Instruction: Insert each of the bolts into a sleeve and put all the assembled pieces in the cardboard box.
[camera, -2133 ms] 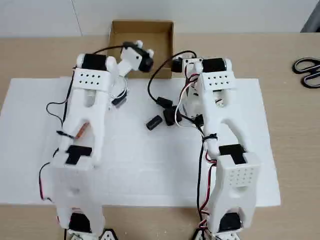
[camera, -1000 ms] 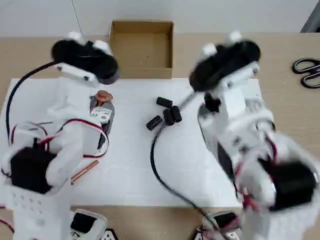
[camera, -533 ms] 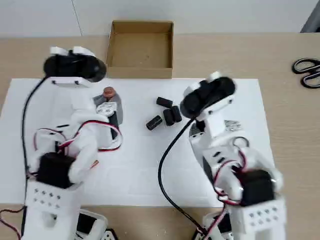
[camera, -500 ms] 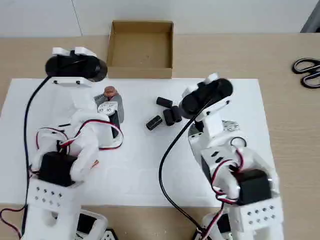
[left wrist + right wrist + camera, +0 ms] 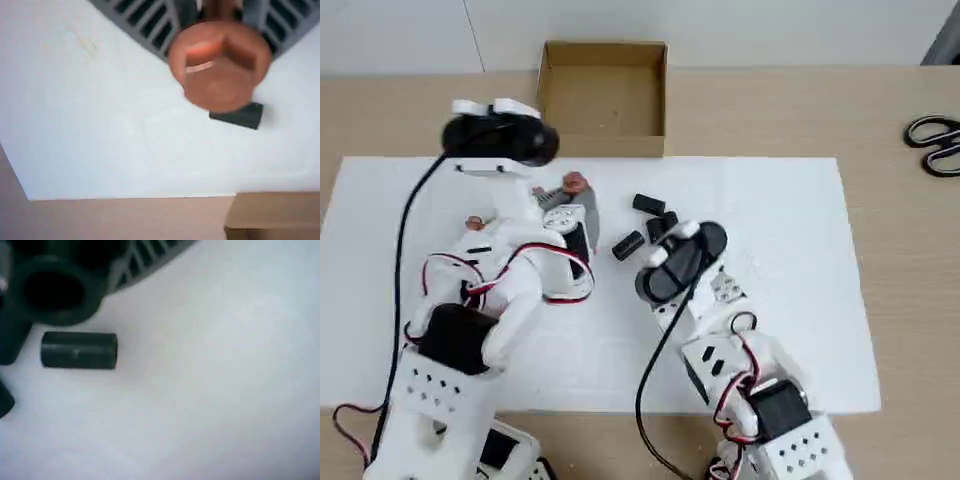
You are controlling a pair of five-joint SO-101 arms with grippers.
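Observation:
My left gripper (image 5: 570, 192) is shut on a copper bolt (image 5: 574, 182) just left of the black sleeves; in the left wrist view its hex head (image 5: 220, 70) sits between the grey fingers (image 5: 145, 15), with one sleeve (image 5: 237, 115) lying beyond. My right gripper (image 5: 65, 265) is empty above a black sleeve (image 5: 52, 290), open end facing the camera, beside its ribbed finger (image 5: 145, 257). Another sleeve (image 5: 79, 350) lies flat close by. From above, loose sleeves (image 5: 648, 204) (image 5: 628, 244) rest mid-sheet. A second bolt (image 5: 473, 221) peeks out by the left arm. The cardboard box (image 5: 603, 95) stands behind.
A white foam sheet (image 5: 800, 220) covers the wooden table. Scissors (image 5: 935, 140) lie far right on the bare wood. The right arm's black motor (image 5: 680, 262) hangs over the sleeve cluster. The box's corner (image 5: 270, 215) shows beyond the sheet's edge.
The left gripper has carried the bolt rightward toward the sleeves. The right arm has swung left and down over the sleeve cluster.

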